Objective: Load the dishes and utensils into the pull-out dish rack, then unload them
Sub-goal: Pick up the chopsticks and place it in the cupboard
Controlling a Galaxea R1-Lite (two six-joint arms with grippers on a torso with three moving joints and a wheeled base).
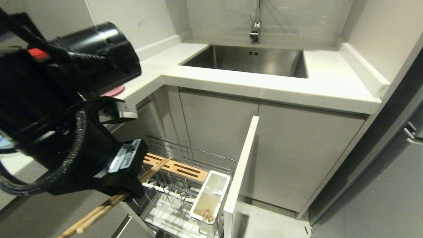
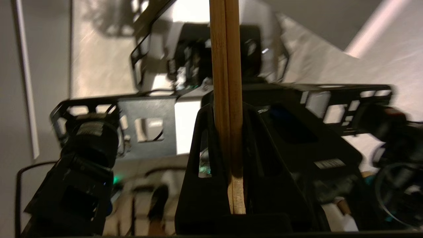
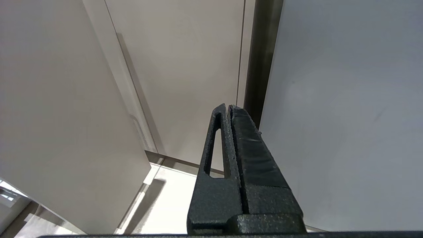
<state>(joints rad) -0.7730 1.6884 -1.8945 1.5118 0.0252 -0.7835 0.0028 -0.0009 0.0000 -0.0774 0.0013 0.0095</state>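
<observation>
Gripping the pair of wooden chopsticks (image 1: 109, 203), the left claw (image 1: 127, 193) hangs over the near left corner of the pull-out dish rack (image 1: 185, 191), its fingers clamped together on the sticks. In the head view the chopsticks run on a slant through the claw: one end sticks out toward the lower left edge of the picture, the other points up and right, over the slotted wooden bar (image 1: 180, 167) at the back of the wire basket. The left wrist view shows the same pair (image 2: 228, 99) lying side by side, pinched between the two black fingers (image 2: 205, 158) and reaching well past their tips. The rack stands pulled out from under the desk (image 1: 324, 89), with its light-grey front panel (image 1: 239, 168) on the right side. A white utensil cup (image 1: 211, 196) sits in the basket just beside that panel; something small and tan lies in its bottom, too small to name. A sliver of the pink bowl (image 1: 114, 91) shows on the desk at the left, mostly hidden behind the left arm. Farther back the steel sink (image 1: 251, 61) is let into the desk, with a faucet (image 1: 255, 23) above it. The right claw (image 3: 229, 110) is outside the head view; its own camera shows its fingers pressed together on nothing, before pale cabinet doors.
</observation>
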